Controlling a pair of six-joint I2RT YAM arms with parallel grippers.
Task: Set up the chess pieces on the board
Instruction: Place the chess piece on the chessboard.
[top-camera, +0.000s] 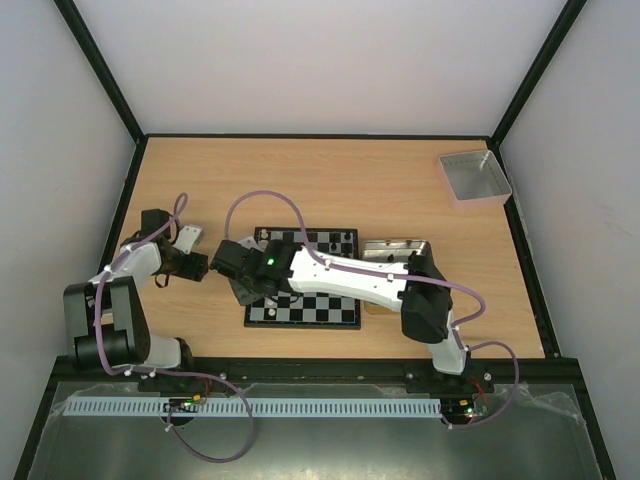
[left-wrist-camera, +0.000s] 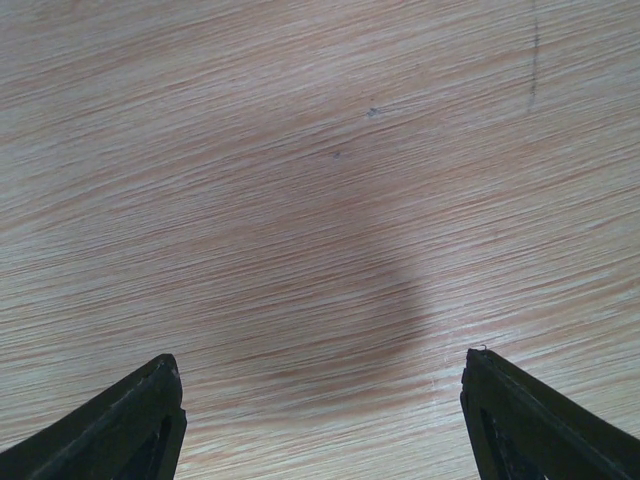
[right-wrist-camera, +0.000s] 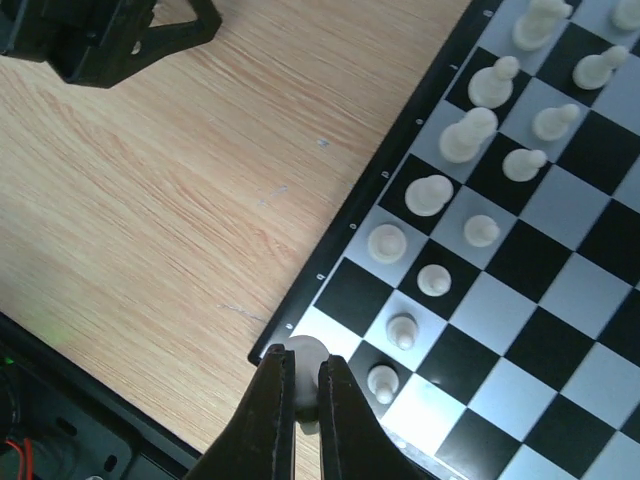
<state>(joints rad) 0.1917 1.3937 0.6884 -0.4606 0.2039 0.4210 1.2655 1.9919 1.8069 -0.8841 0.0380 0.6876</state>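
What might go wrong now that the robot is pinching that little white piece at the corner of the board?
1. The right gripper is shut on the white piece right at the corner of the board. If it is set down crooked, it might tip onto the dark border or the table.
2. Another small white piece stands close beside one gripper finger, so opening or lifting away might knock it over.

Bright even light, soft shadows, mostly sharp
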